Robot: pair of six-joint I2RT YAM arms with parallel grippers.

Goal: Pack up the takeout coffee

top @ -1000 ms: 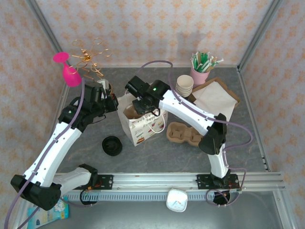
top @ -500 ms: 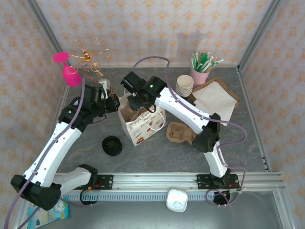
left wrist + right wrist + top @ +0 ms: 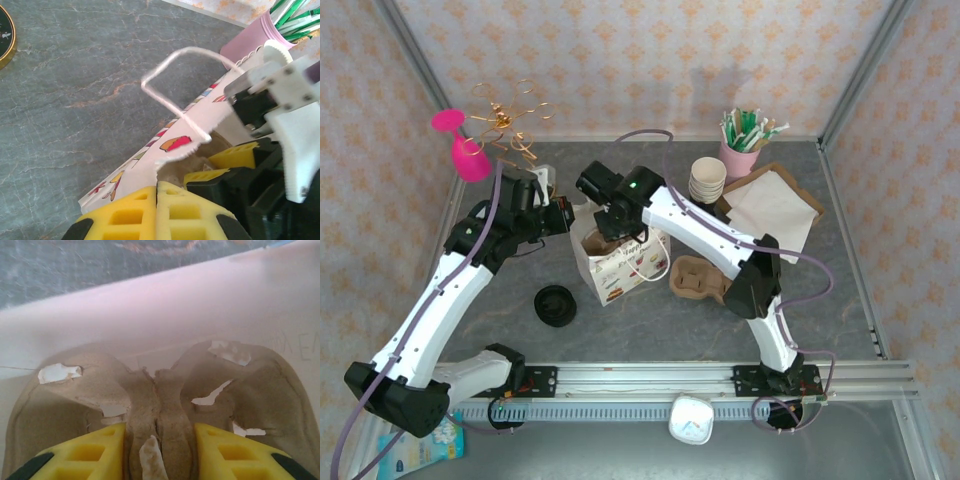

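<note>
- Right gripper (image 3: 160, 436) has lowered slightly over the white printed paper bag (image 3: 625, 265) compared with a second ago. The right arm's elbow has swung left.
- Left gripper (image 3: 157, 189) has edged slightly toward the back and is still at the bag's left rim.
- Small black paper cup with round black lid (image 3: 555, 305) has not moved. It stands upright on the grey marbled table (image 3: 650, 335), outside the bag, near the bag's left near corner but not touching it.
- That cup is well apart from both pairs of fingers, and neither gripper touches it.
- Right fingers (image 3: 90, 450) are part open and down inside the bag. They are closed against either side of the centre ridge of a brown pulp cup carrier (image 3: 65, 400) that sits in the bag.
- Left fingers (image 3: 125, 215) are pressed fully together, pinching the torn top edge of the bag.
- Second brown pulp carrier (image 3: 705, 280) lies on the table at the bag's right side. Cannot tell whether it touches the bag.
</note>
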